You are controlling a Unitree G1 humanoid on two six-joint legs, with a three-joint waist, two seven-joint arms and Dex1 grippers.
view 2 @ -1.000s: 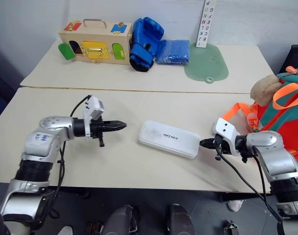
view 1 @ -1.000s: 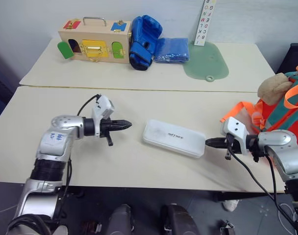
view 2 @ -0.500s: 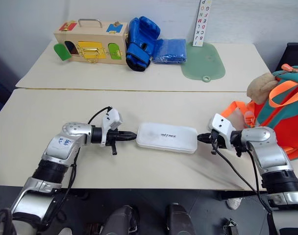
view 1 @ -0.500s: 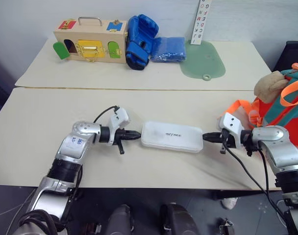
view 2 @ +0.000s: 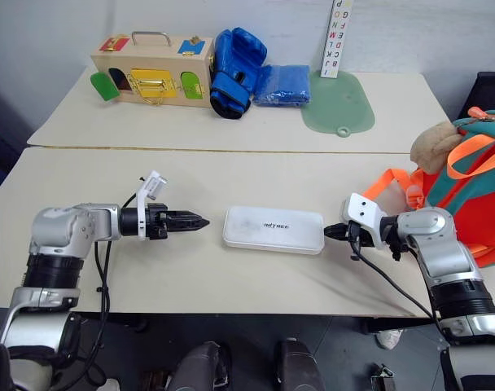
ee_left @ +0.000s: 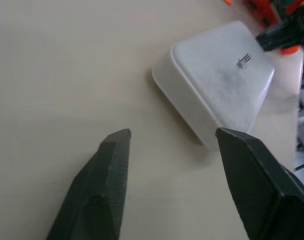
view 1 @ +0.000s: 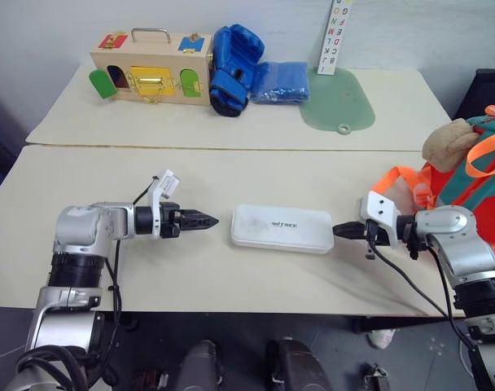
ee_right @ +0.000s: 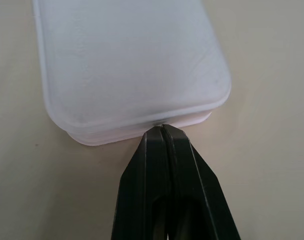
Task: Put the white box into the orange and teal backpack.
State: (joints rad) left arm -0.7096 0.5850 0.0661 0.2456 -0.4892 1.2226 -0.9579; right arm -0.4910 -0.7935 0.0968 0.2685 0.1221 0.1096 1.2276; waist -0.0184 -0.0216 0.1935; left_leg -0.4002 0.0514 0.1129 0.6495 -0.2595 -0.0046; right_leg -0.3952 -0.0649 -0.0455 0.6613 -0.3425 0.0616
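The white box (view 1: 282, 228) lies flat on the near table, long side across, with small dark lettering on its lid. My left gripper (view 1: 208, 220) hovers a short way off its left end, pointing at it; the left wrist view shows its fingers (ee_left: 109, 165) spread open with the white box (ee_left: 217, 85) ahead of them. My right gripper (ee_right: 162, 128) is shut, its tip touching the box's right end (view 1: 339, 230). The orange and teal backpack (view 1: 475, 183) stands at the table's right edge, behind my right arm, with a beige plush toy (view 1: 451, 140) on it.
On the far table sit a wooden box with coloured doors (view 1: 150, 69), a blue boxing glove (view 1: 231, 69), a blue bundle (view 1: 284, 81), a green mat (view 1: 337, 102) and a letter strip (view 1: 339, 37). Orange straps (view 1: 398, 181) trail from the backpack toward my right gripper.
The box went from tilted to lying straight. My left gripper drew back leftward from the box's left end, rolled and opened. My right gripper stays at the right end.
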